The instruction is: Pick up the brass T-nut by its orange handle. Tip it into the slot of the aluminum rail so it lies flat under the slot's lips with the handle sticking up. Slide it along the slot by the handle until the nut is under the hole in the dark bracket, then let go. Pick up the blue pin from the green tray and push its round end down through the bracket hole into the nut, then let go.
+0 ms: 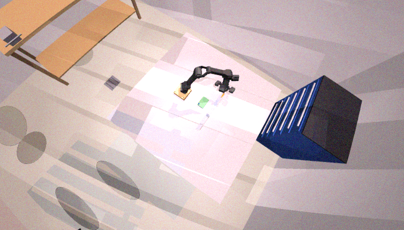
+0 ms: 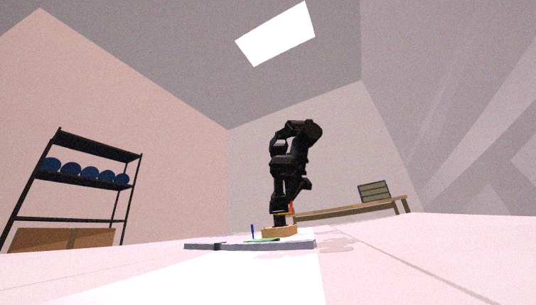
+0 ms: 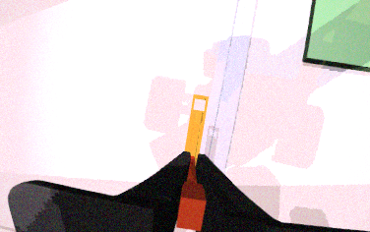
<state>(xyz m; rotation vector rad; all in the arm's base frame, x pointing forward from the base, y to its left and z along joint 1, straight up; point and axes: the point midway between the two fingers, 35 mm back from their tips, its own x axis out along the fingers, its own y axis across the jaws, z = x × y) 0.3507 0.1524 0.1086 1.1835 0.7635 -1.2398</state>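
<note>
We have the gripper (image 1: 224, 91) (image 2: 279, 211) (image 3: 193, 156) clenched on the orange handle (image 2: 291, 206) (image 3: 192, 211) — the brass T-nut (image 1: 223, 95) (image 2: 282, 214) (image 3: 197, 130) hangs above the tabletop (image 1: 193, 162) (image 2: 395, 270) (image 3: 98, 88), by the rail end (image 1: 218, 98) nearest the top view's upper-right table edge. Our green tray (image 1: 203, 102) (image 2: 263, 239) (image 3: 339, 34) sits further from that edge.

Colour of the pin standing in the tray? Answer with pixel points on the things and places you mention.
Blue: the pin (image 2: 252, 231) shows best in the exterior view, upright by the green tray (image 1: 203, 101) (image 2: 269, 239) (image 3: 339, 29).
</note>
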